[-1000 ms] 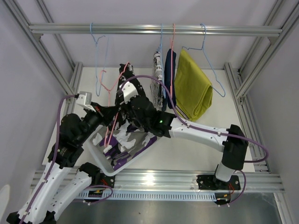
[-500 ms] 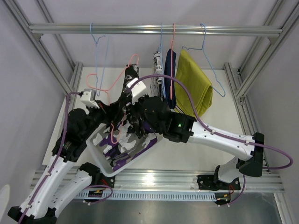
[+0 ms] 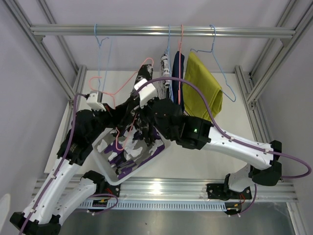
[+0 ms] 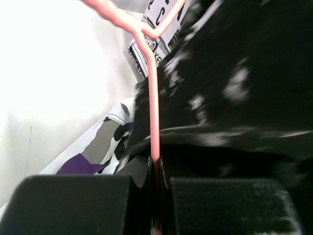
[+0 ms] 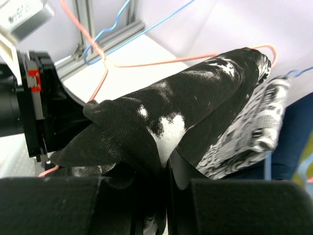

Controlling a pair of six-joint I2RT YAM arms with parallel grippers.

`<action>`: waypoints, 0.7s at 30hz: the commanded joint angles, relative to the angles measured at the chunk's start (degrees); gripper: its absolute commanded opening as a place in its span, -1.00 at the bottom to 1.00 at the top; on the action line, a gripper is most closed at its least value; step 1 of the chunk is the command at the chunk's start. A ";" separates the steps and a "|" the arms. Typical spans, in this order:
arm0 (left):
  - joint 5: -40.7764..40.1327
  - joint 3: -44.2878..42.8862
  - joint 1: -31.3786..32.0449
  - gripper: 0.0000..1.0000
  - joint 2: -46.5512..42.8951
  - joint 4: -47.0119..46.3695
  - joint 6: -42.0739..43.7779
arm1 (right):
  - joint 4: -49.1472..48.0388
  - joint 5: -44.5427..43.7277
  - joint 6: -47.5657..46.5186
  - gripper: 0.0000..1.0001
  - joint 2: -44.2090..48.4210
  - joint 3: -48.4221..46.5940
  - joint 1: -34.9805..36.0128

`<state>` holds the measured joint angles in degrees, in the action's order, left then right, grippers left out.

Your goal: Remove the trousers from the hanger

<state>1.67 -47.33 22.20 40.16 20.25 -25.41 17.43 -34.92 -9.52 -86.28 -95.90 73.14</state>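
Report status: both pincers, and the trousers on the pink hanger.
Left pincer shut on pink wire hanger. Right pincer shut on black-and-white splotched cloth trousers, draped over that hanger. White black-printed trousers hanging close behind.

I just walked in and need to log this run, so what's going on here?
The left gripper is shut on a thin pink wire hanger. The right gripper pinches the black-and-white splotched cloth trousers draped over it, not yet off. A purple-grey-white camouflage pair lies in the white tray below.
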 commanded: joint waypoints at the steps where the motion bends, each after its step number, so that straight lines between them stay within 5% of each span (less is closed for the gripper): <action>1: -1.41 -1.80 -0.75 -0.99 0.62 0.40 1.50 | -8.29 -3.31 -3.40 -1.00 6.83 -7.98 0.95; 16: -0.44 -1.89 -0.66 -0.99 0.97 0.40 1.42 | -4.69 -12.99 -6.57 -1.00 7.09 -13.79 -0.89; 21: -0.35 -1.80 -0.66 -0.99 0.62 0.32 1.59 | -2.84 -9.91 0.63 -1.00 9.63 -5.81 -4.15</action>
<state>3.16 -48.36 22.22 40.58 18.17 -25.39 22.79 -43.07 -12.69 -83.09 -102.85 70.74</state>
